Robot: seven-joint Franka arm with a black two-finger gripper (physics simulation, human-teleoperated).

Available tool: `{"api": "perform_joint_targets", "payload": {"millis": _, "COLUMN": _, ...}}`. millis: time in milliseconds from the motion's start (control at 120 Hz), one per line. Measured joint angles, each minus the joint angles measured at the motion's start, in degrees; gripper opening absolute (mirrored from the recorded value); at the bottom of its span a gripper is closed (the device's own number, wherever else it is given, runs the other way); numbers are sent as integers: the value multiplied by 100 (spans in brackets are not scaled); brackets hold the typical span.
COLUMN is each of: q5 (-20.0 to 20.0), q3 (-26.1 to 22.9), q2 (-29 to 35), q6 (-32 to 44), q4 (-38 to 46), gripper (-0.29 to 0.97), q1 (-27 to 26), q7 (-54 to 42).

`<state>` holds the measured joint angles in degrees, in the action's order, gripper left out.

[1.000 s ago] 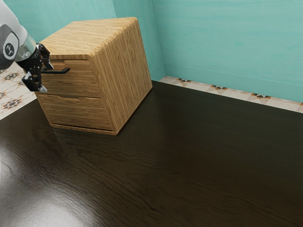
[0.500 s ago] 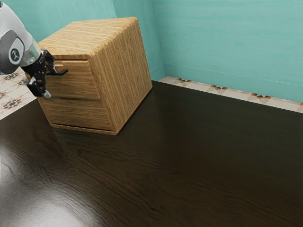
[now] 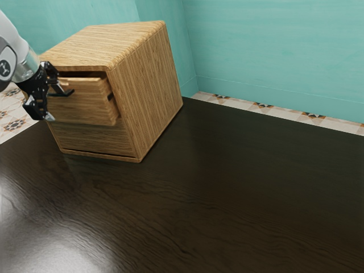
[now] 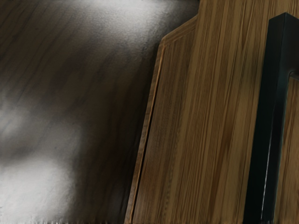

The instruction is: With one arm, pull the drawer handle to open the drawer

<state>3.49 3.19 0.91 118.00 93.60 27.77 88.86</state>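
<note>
Tool (image 3: 54, 91): one, fingers apart, hooked on the single black drawer handle (image 3: 64, 92) at the exterior view's left; the upper drawer (image 3: 85, 101) has slid out of the cabinet (image 3: 142, 79) since a second ago, so opening is under way, judged partial; the lower drawer (image 3: 91, 133) is flush; two drawers, one cabinet, on the dark surface (image 3: 227, 187).

White robot arm (image 3: 8, 40) with a smooth, rounded, glossy shell, drawn as a computer render. Its last white segment carries a dark grey round cap (image 3: 4, 65) with a small pale mark at the centre. Next comes a short silver-grey cylindrical wrist section (image 3: 25, 69) with a metallic sheen. The arm ends in a black two-finger claw (image 3: 48, 94), angular and matte, with small pale glints along its edges and one pale tip at its lower end.
</note>
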Motion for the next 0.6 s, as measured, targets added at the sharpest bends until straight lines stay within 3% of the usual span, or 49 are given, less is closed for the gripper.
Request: {"api": "perform_joint_targets", "payload": {"millis": 600, "q5": -3, "q3": -12, "q2": 1228, "q6": 165, "q4": 1346, "gripper": 68, "q1": 94, "q7": 18}}
